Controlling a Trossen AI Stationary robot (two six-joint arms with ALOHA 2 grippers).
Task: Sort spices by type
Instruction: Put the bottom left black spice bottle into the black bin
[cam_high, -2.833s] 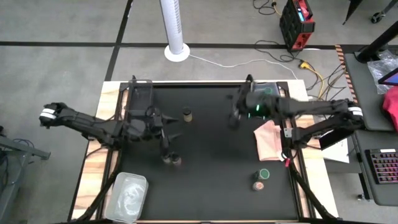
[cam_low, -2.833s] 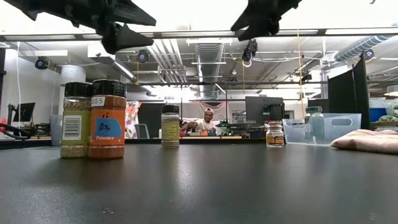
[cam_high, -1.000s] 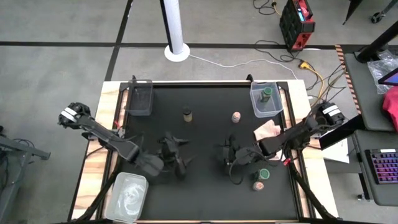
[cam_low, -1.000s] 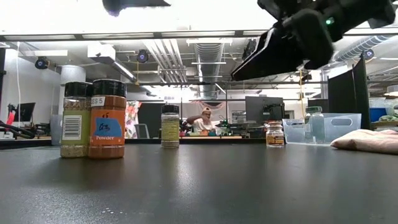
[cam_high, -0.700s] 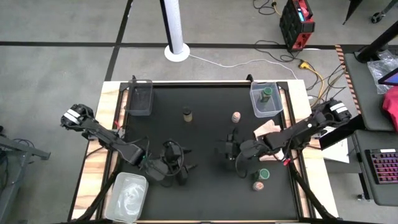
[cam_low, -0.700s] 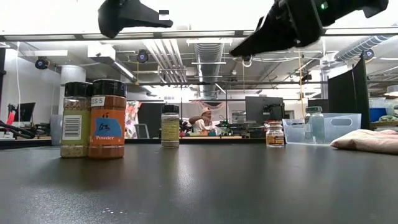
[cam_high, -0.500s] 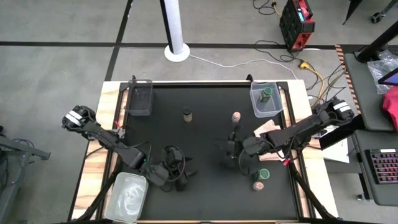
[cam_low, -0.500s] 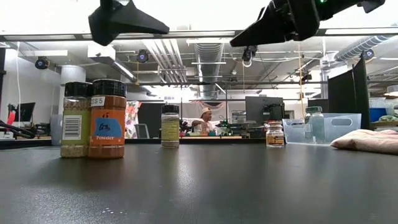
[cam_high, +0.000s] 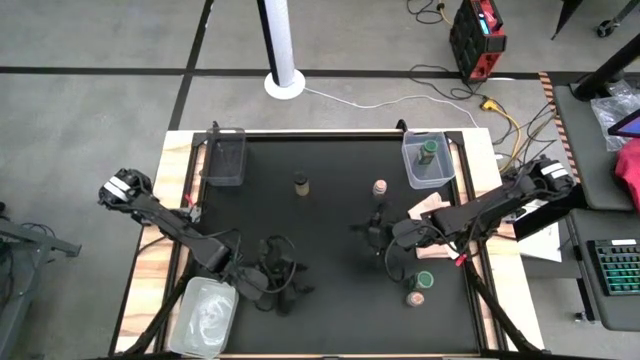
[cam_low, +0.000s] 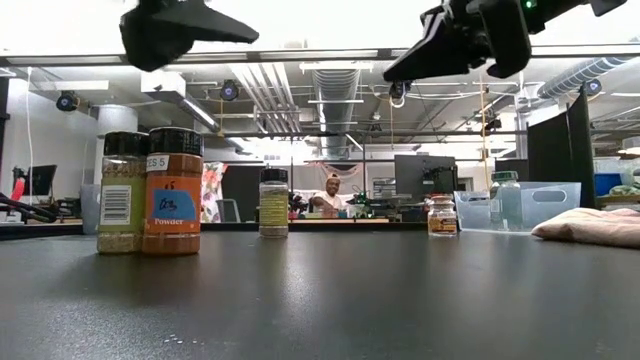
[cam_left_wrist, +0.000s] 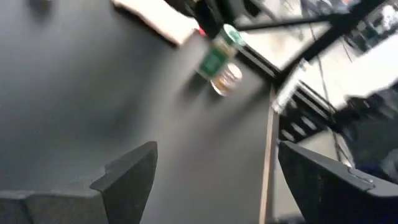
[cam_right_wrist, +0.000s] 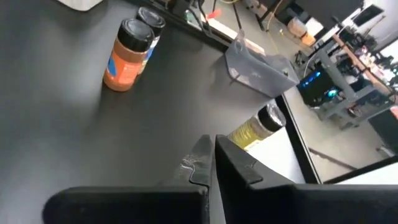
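Observation:
Two spice jars stand side by side, a green-filled one (cam_low: 121, 192) and an orange one (cam_low: 172, 190). A yellowish, dark-lidded jar (cam_high: 300, 183) and a pinkish-topped jar (cam_high: 379, 188) stand toward the far side. A green-lidded jar (cam_high: 424, 280) and a pinkish-topped one (cam_high: 414, 298) stand near the right edge. Another green-lidded jar (cam_high: 428, 152) stands in the far-right tub (cam_high: 410, 170). My left gripper (cam_high: 288, 285) hangs open above the near left part of the table. My right gripper (cam_high: 375, 226) hangs shut and empty above the middle right.
A pink cloth (cam_high: 432, 214) lies at the right edge. A clear tub (cam_high: 225, 156) stands at the far left corner and a whitish tub (cam_high: 206, 314) at the near left corner. A person sits in the room behind the table (cam_low: 330, 195).
My right gripper has shut on nothing and drawn back from the table's far edge, toward the two jars near the right edge. My left gripper, still open, has moved toward the near edge.

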